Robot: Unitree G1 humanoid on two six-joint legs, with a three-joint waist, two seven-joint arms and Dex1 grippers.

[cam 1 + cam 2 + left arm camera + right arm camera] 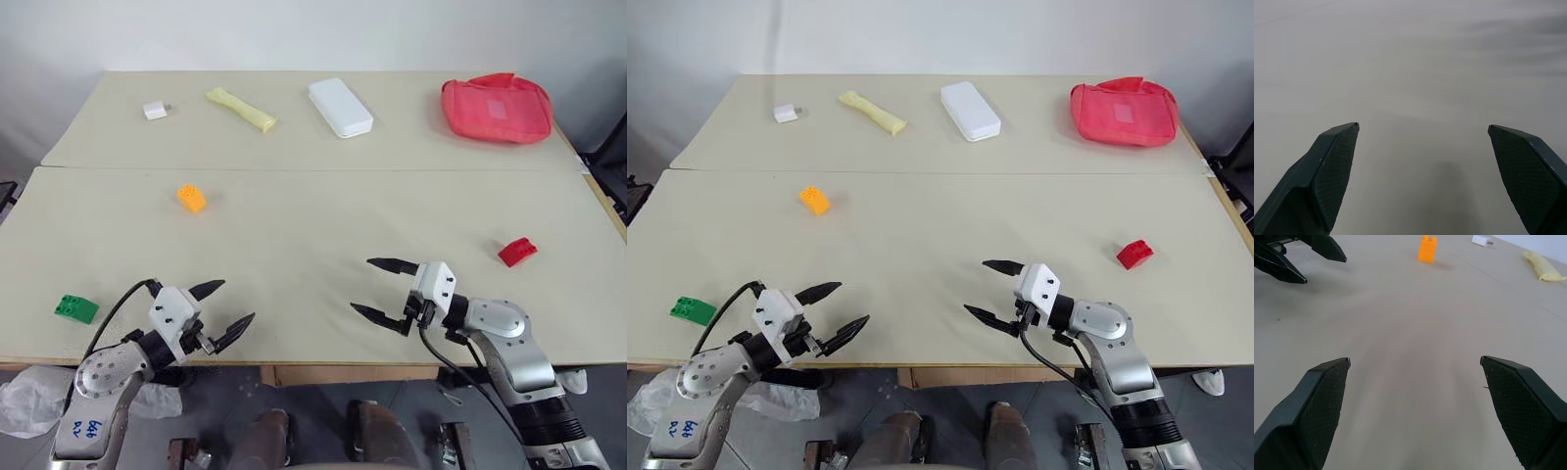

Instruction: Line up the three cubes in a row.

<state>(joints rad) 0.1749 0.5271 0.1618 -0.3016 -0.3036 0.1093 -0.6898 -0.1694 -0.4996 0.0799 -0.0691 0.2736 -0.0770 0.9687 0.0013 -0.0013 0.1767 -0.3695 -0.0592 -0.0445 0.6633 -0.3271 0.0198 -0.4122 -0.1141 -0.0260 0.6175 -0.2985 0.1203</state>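
We see a long beige table [313,235], made of two tops joined along a seam that runs from side to side. On the far top, by the far right corner, lies a red pouch [496,109]; toward the middle of the far edge sits a white case [340,108], then a long yellow piece [240,109] and, nearest the far left corner, a small white block [155,111]. Our left gripper [230,308] hovers over the near edge on the left side, its two black fingers spread wide with nothing between them. Our right gripper [380,289] hangs over the near edge right of the middle, likewise spread apart and empty, the two pointing toward each other. The three cubes lie well apart on the near top: the red cube [516,252] near the right edge, the green cube [75,308] by the near left corner, and the orange cube [191,199] left of centre, not far from the seam.
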